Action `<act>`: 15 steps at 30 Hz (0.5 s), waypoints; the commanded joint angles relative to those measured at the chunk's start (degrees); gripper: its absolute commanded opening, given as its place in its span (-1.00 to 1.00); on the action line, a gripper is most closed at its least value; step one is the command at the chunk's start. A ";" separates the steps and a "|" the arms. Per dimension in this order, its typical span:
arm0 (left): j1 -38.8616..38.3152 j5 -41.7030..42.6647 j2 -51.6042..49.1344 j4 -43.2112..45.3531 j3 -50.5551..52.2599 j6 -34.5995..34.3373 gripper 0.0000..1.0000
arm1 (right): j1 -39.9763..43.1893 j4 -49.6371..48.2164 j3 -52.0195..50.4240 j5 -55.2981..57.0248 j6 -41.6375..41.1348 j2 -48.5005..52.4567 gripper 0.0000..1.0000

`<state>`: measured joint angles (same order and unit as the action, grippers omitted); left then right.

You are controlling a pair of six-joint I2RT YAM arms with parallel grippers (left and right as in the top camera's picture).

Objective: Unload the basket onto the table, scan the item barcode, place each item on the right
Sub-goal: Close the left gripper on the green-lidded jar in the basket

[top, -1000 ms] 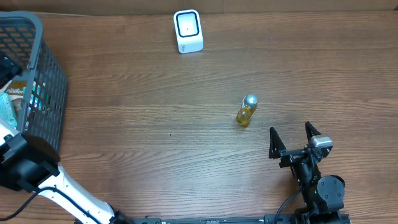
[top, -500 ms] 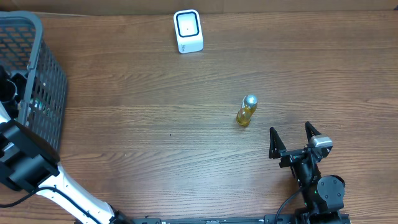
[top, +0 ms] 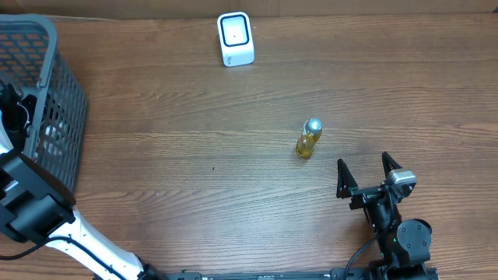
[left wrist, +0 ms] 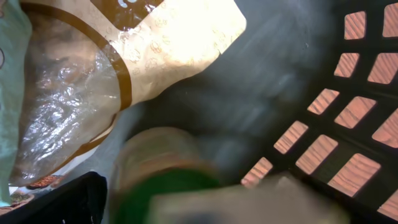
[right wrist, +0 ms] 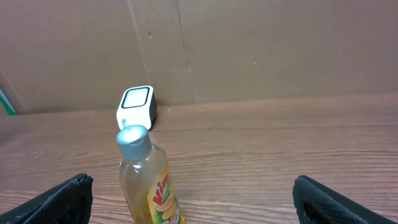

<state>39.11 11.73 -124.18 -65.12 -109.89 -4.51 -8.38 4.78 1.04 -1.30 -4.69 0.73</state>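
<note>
Bottle (top: 308,138) of yellow liquid with a silver cap is seen standing upright on the wooden table (top: 179,155), right of the middle and well apart from the white scanner (top: 235,39) that is set at the far edge. The right gripper (top: 362,162) is held high over the table just on the near side of the bottle, its jaws spread wide with nothing between them; from its wrist view the bottle is seen in front of the left finger and the scanner behind it.

The left gripper (top: 9,103) is lowered inside the dark mesh basket (top: 58,93) at the left edge of the table. Its jaws are taken to be wide apart. A clear packet with beige and brown print (left wrist: 124,56) is seen lying in the basket, and a blurred round thing with a green part (left wrist: 165,180) lies close under the camera; whether it is touched cannot be told.
</note>
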 commanded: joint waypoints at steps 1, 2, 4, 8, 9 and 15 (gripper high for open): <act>-0.42 1.18 -0.20 -0.74 0.87 1.75 1.00 | -0.11 -0.09 -0.59 -0.26 -0.02 -0.57 1.00; -0.37 1.16 -0.20 -0.87 0.79 1.75 1.00 | -0.11 -0.09 -0.59 -0.26 -0.02 -0.57 1.00; -0.15 0.66 -0.20 -1.55 0.42 1.73 1.00 | -0.11 -0.09 -0.59 -0.26 -0.02 -0.57 1.00; 0.50 0.13 -0.20 -3.28 -0.76 1.33 1.00 | -0.11 -0.09 -0.59 -0.26 -0.02 -0.57 1.00; 0.55 0.15 -0.20 -3.48 -0.90 1.29 1.00 | -0.11 -0.09 -0.59 -0.26 -0.02 -0.57 1.00; 0.63 -0.72 -0.20 -4.26 -0.90 1.31 1.00 | -0.11 -0.09 -0.59 -0.26 -0.02 -0.57 1.00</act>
<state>39.62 11.57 -124.18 -68.79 -109.86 -4.27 -8.38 4.80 1.04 -1.30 -4.69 0.73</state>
